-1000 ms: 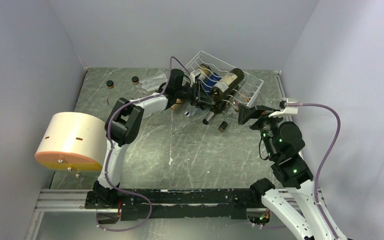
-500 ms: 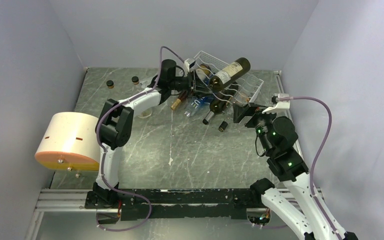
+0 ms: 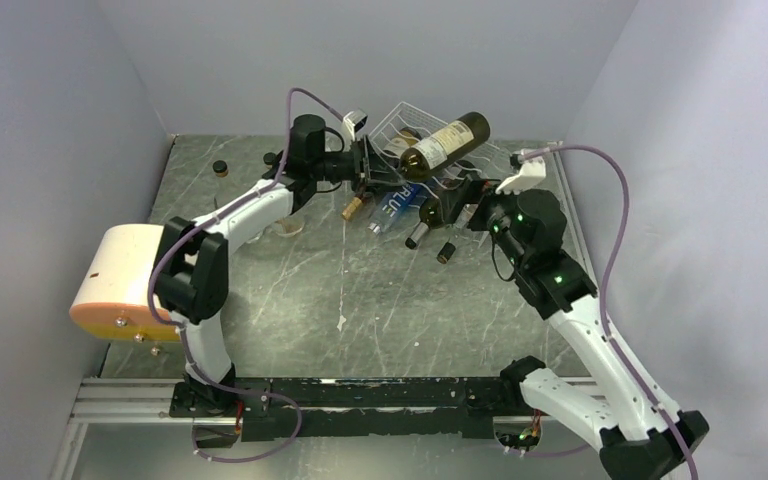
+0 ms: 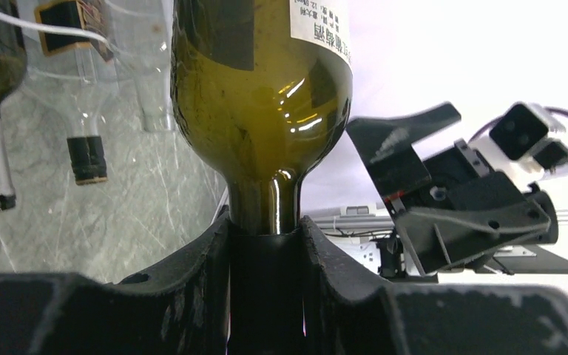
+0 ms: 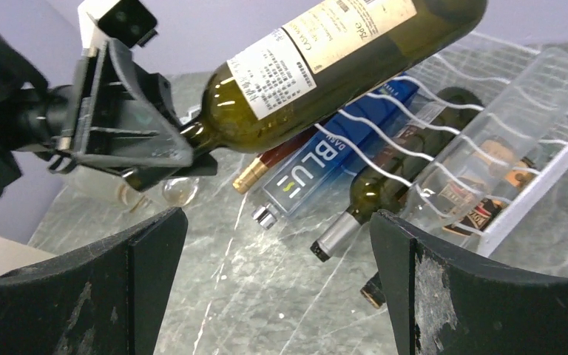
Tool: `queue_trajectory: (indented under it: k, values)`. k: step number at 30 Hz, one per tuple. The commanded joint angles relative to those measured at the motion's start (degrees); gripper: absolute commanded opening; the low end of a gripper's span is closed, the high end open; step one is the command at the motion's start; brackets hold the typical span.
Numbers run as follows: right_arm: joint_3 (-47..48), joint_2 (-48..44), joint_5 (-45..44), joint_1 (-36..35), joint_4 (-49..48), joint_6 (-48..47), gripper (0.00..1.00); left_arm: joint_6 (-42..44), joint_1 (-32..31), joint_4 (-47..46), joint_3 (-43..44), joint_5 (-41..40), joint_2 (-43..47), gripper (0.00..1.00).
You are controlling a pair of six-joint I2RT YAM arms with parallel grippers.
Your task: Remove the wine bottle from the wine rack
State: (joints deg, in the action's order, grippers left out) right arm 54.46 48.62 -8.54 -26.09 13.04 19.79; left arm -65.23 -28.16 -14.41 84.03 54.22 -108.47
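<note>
My left gripper (image 3: 368, 165) is shut on the neck of a dark green wine bottle (image 3: 445, 144) with a cream label. It holds the bottle tilted up above the white wire wine rack (image 3: 505, 172). In the left wrist view the bottle (image 4: 262, 96) fills the middle and its neck sits between my fingers (image 4: 192, 274). In the right wrist view the bottle (image 5: 318, 70) hangs over the rack (image 5: 488, 148), which holds a blue bottle (image 5: 325, 166) and other bottles. My right gripper (image 3: 457, 205) is open and empty, just right of the rack's front.
A cream cylinder (image 3: 140, 283) lies at the left. Small dark caps (image 3: 220, 168) and a clear glass (image 3: 288, 225) sit on the far left of the grey marbled table (image 3: 360, 300). Bottle necks (image 3: 418, 236) stick out of the rack's front. Grey walls close in.
My left gripper has lifted the green bottle up off the rack and drawn it left. My right arm has swung in toward the rack's front, gripper open.
</note>
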Motion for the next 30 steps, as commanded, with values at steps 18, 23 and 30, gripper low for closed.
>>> queue_trajectory:
  k: [18, 23, 30]
  values:
    - [-5.51, 5.93, 31.95, 0.25, -2.28, 4.96, 1.00, 21.65, -0.86, 23.36, -22.39, -6.22, 32.55, 0.07]
    - [-10.51, 8.26, 38.17, -0.86, -7.00, 6.35, 1.00, 23.94, -0.92, 30.27, -27.84, -9.68, 39.45, 0.07]
    - [-7.26, 13.63, 29.24, -14.24, -6.71, 3.33, 1.00, 28.85, -1.01, 45.45, -29.68, -14.99, 46.23, 0.07]
